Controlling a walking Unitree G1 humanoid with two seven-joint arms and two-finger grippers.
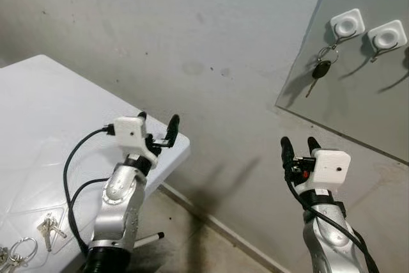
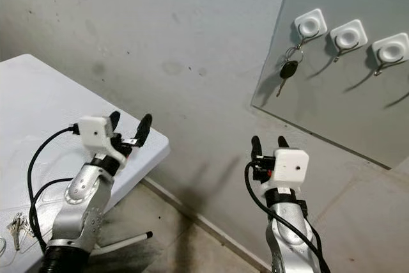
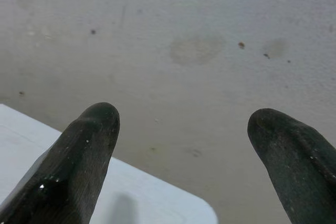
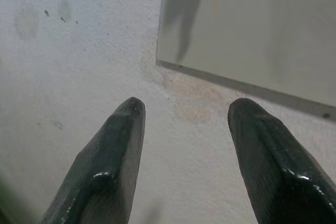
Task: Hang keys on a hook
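Key bunches (image 1: pixel 48 228) at table's (image 1: pixel 38 113) near edge; left gripper (image 1: pixel 157 127) fingers spread over far corner; right gripper (image 1: pixel 298 149) spread, empty, below panel (image 1: pixel 358 100); car key (image 1: pixel 321 68) on leftmost hook (image 1: pixel 348 25).

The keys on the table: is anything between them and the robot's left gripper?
Nothing visible blocks them. The keys lie in the open on the table, and the left gripper hangs open, holding nothing, over the table's corner, beyond the keys.

Grey plaster wall (image 1: pixel 192 36), stained and speckled. Smooth grey panel (image 2: pixel 345 103) mounted on it at right. White folding table (image 1: pixel 45 113) at left, rounded corner near the wall. Concrete floor (image 1: pixel 192 241) below, dim.
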